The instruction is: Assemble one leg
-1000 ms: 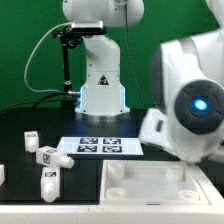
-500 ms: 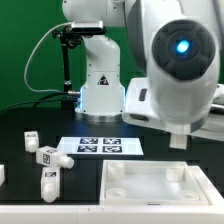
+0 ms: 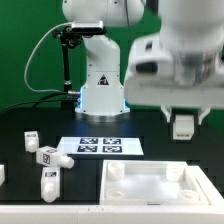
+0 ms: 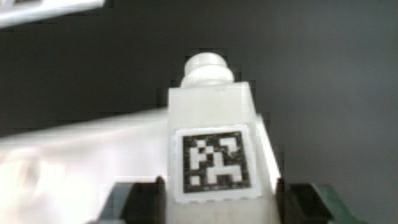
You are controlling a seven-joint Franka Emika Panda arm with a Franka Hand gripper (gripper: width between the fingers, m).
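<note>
**A:** The gripper [image 4: 217, 207] is clamped on the leg [image 4: 217, 120]. There's a finger on each flank, the tag faces the wrist camera, and the narrow tip points away from it.

**B:** From outside, the gripper [image 3: 184, 114] hangs high on the exterior view's right. The leg [image 3: 184, 128] is under it, well clear of the table [image 3: 150, 140].

**A:** I'd call this the carry towards the panel [image 3: 160, 197], which lies near the camera and below the load.

**B:** To do it well, keep the post plumb and centre the tip over one corner fitting. Then come straight down, with no sideways drag across the raised rim.

**A:** Which fitting, though? The corners look like shallow sockets, but they're too soft here to say how the tip seats.

**B:** So go slow on contact and don't let go until it sits square.

**A:** The surface is matte black. The marker board [image 3: 100, 146] lies flat mid-table, beyond the panel.

**B:** The spare legs [image 3: 50, 157] are scattered on the exterior view's left, well away from the drop line.

**A:** At the far side, the arm's white base [image 3: 100, 90] stands against a green backdrop [image 3: 25, 40].
</note>
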